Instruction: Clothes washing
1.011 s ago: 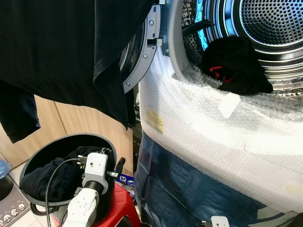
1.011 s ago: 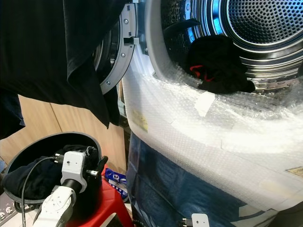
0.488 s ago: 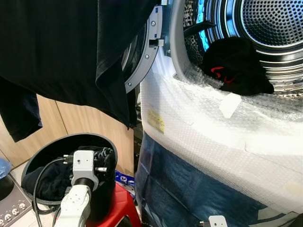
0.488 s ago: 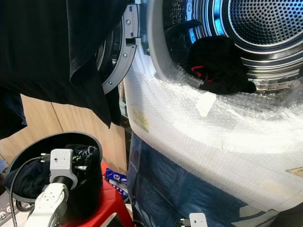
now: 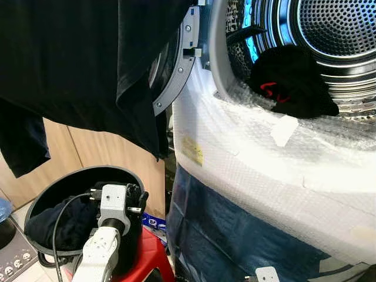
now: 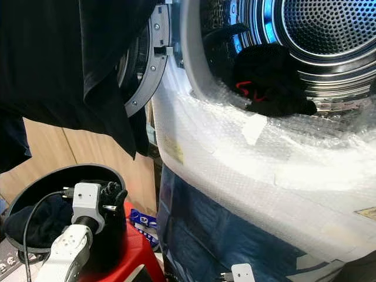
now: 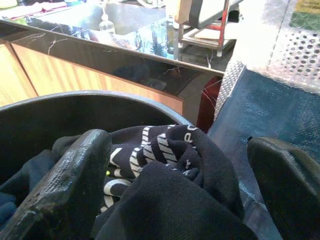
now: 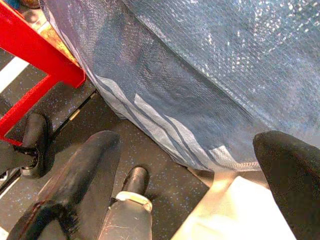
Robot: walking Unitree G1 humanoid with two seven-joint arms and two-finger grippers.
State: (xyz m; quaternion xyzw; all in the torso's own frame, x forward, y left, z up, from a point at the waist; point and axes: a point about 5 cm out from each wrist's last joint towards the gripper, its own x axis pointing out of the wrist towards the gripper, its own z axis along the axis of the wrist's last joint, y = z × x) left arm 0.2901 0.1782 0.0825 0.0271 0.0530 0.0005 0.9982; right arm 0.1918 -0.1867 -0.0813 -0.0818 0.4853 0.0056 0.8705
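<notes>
A black laundry basket (image 5: 54, 183) stands at lower left with dark clothes (image 5: 66, 218) inside. My left gripper (image 5: 134, 196) reaches into its right side. In the left wrist view its fingers (image 7: 67, 182) stand wide apart, open, around a dark garment with white lettering (image 7: 165, 165). The washer drum (image 5: 338, 26) is open at upper right, and a black garment with a red mark (image 5: 294, 82) lies at its mouth. My right gripper (image 8: 185, 175) hangs open low by the washer's blue-wrapped front, pointing at the floor.
A large black garment (image 5: 82, 59) hangs over the open washer door (image 5: 176, 76) at upper left. Bubble wrap (image 5: 264, 158) and blue sheeting (image 5: 235, 235) cover the washer front. The basket sits on a red stool (image 5: 150, 255). Wooden cabinets (image 5: 88, 153) stand behind.
My left wrist swung a little left over the basket, then came back right toward its right rim. The clothes in the drum have not moved.
</notes>
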